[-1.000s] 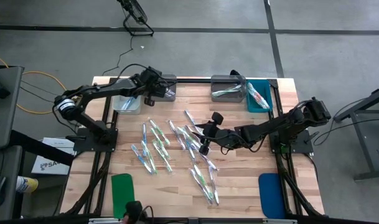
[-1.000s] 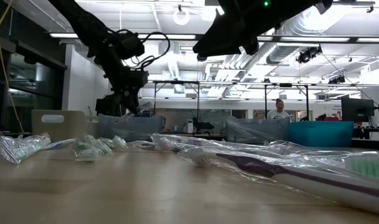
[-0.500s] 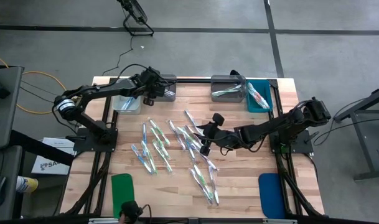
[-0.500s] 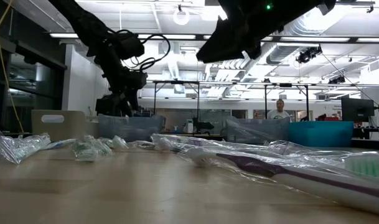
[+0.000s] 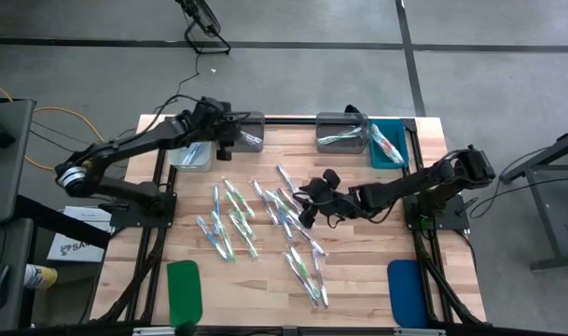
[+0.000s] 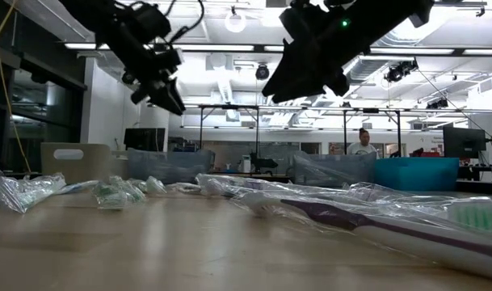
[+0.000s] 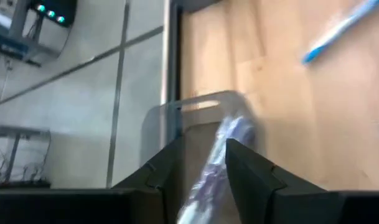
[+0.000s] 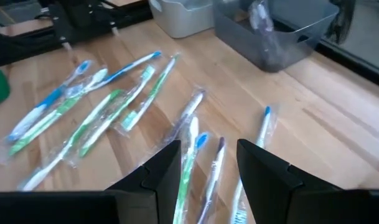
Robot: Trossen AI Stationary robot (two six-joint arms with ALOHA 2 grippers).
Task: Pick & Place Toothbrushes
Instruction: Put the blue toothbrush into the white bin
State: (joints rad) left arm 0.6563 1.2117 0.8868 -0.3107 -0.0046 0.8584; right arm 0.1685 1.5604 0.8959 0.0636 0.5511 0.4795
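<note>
The right gripper (image 8: pixel 208 165) hangs with its two fingers spread and nothing between them, just over the middle of the scattered wrapped toothbrushes (image 5: pixel 265 219). Straight ahead of the gap lie three of them side by side: a blue-tipped one (image 8: pixel 190 155), a dark-tipped one (image 8: pixel 213 168) and a blue-ended one (image 8: pixel 259 134). Their long axes run nearly in line with the fingers' own reach, pointing away from the jaws, so the gap already straddles them crosswise. A short drop should bring the fingers down on either side of one shaft, though the neighbours lie close enough to be caught along with it. Farther out from the jaws, a looser fan of green and blue brushes (image 8: pixel 83 118) slants off to one side, and beyond that stand a pale bin (image 8: pixel 180 15) and a grey bin (image 8: pixel 276 31).

The left gripper (image 7: pixel 201 168) is raised above the far bins. A clear-wrapped toothbrush (image 7: pixel 217 162) shows in the gap between its fingers (image 7: pixel 251 174), lying in the grey bin below. The fingers are not gripping it.

For the pile, the right arm is plainly the nearer one.
</note>
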